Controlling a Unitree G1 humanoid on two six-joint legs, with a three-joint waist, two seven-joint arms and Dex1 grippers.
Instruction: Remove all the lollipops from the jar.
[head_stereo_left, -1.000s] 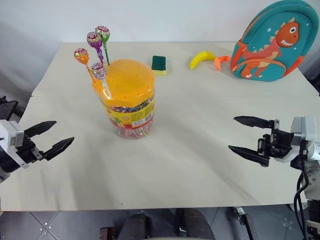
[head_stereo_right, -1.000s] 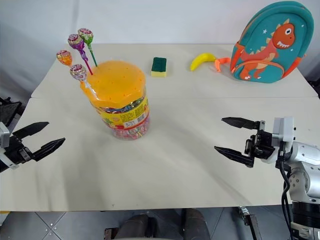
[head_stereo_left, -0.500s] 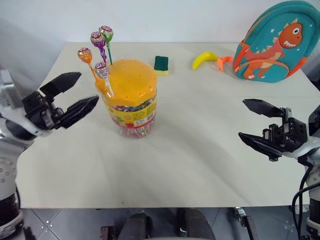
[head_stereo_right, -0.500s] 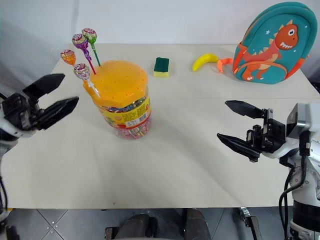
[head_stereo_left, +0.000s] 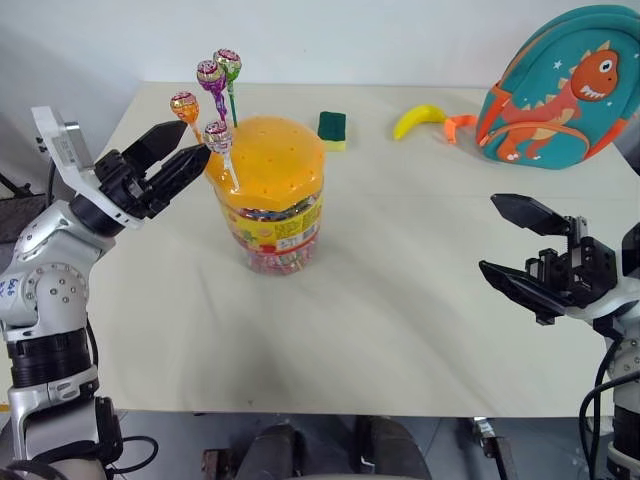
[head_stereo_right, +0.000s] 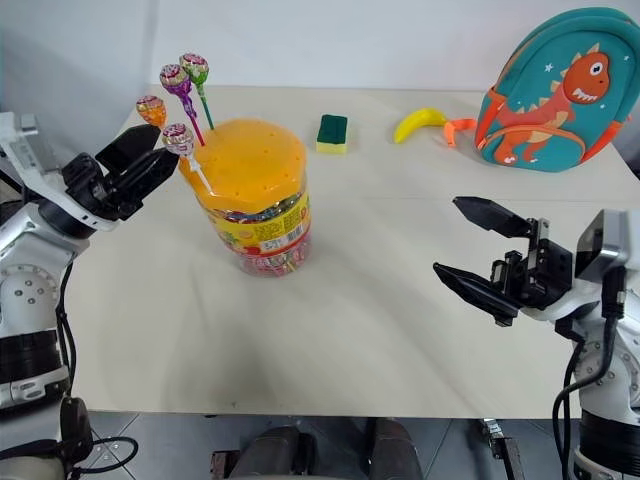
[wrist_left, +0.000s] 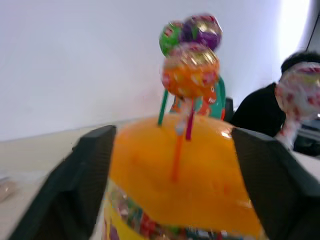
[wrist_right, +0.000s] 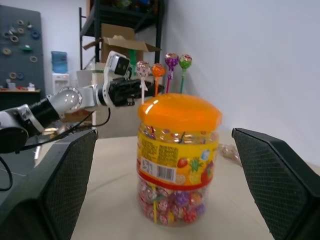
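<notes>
The jar (head_stereo_left: 270, 205) is a clear tub of wrapped candies with an orange domed lid (head_stereo_left: 268, 158), standing left of the table's middle. Several lollipops stand in the lid: an orange-stick one (head_stereo_left: 184, 104), a purple-stick one (head_stereo_left: 210, 74), a green-stick one (head_stereo_left: 228, 63) and a white-stick one (head_stereo_left: 218, 136). My left gripper (head_stereo_left: 193, 143) is open at the lid's left edge. In the left wrist view the orange-stick lollipop (wrist_left: 190, 75) stands between its fingers (wrist_left: 85, 170); contact is not visible. My right gripper (head_stereo_left: 487, 232) hovers open over the table's right side, pointing at the jar (wrist_right: 177, 160).
At the far side of the table lie a green and yellow sponge (head_stereo_left: 331, 127) and a banana (head_stereo_left: 418, 118). A teal dinosaur backpack (head_stereo_left: 560, 90) with an orange strap stands at the far right. Bare tabletop (head_stereo_left: 400, 300) lies between the jar and my right gripper.
My left gripper rose from the table's left edge and moved right, up to the lollipops, and its fingers have narrowed. The right gripper lifted slightly. The camera view shifted a little.
</notes>
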